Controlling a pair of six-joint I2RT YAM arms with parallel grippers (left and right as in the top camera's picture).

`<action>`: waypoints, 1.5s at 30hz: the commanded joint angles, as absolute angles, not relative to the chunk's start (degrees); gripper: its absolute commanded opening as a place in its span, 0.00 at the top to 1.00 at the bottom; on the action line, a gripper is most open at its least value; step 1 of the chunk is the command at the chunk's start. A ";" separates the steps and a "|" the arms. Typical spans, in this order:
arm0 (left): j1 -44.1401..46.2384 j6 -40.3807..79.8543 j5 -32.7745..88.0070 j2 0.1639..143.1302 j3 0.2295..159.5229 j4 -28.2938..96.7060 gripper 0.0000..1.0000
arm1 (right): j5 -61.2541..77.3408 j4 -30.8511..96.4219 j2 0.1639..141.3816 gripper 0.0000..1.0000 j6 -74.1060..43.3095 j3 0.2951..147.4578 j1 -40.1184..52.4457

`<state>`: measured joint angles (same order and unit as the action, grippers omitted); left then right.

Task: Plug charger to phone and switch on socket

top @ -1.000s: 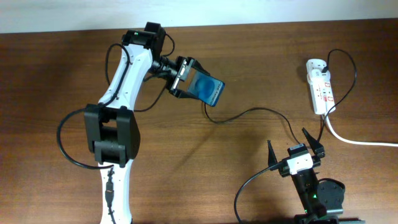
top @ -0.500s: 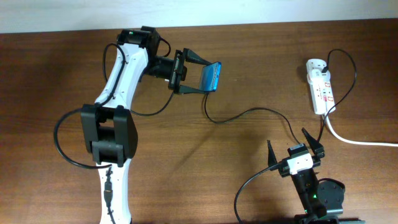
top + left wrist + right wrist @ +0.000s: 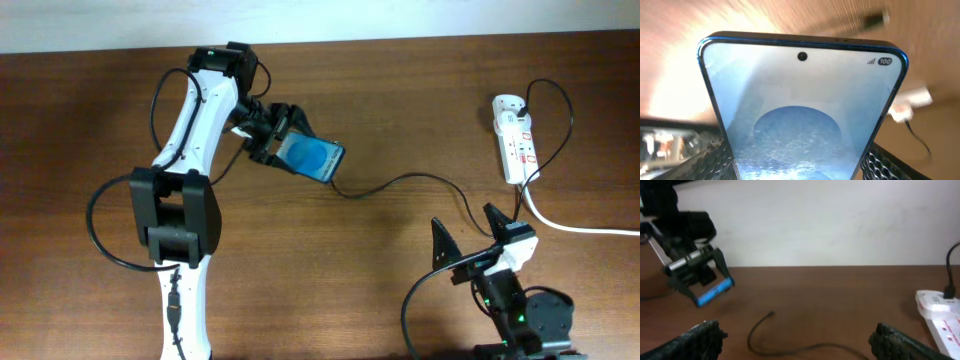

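My left gripper (image 3: 296,150) is shut on the phone (image 3: 313,158) and holds it with the blue screen facing up, at the table's upper middle. The phone fills the left wrist view (image 3: 800,110) between the fingers of the left gripper (image 3: 800,172). The charger cable (image 3: 400,180) runs from the socket (image 3: 515,140) across the table. Its plug tip (image 3: 331,172) lies just below the phone's right end, and I cannot tell if they touch. My right gripper (image 3: 463,222) is open and empty at the lower right. In the right wrist view the right gripper (image 3: 802,345) faces the cable tip (image 3: 771,314), the phone (image 3: 715,292) and the socket (image 3: 940,310).
The socket's thick white lead (image 3: 575,226) runs off the right edge. The charger's adapter sits plugged in the socket's top end (image 3: 505,103). The left arm's black cables (image 3: 110,230) loop at the left. A white wall borders the table's far edge.
The left gripper has turned the phone from edge-on to screen-up and lowered it toward the cable tip. The right arm has shifted right and turned.
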<state>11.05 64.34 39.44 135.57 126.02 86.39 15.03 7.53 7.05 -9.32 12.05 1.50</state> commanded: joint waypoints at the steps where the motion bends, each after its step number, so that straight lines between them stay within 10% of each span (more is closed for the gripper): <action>1: 10.70 65.10 29.76 135.22 127.24 87.09 1.00 | 16.78 10.41 15.40 0.02 -11.64 22.26 1.85; 14: 10.70 67.96 25.85 128.73 132.97 87.09 1.00 | 31.57 32.84 55.81 0.02 -11.20 64.27 1.87; 45: 14.06 78.85 35.88 128.01 133.43 81.95 1.00 | 28.29 8.27 93.08 0.39 -51.96 65.47 22.39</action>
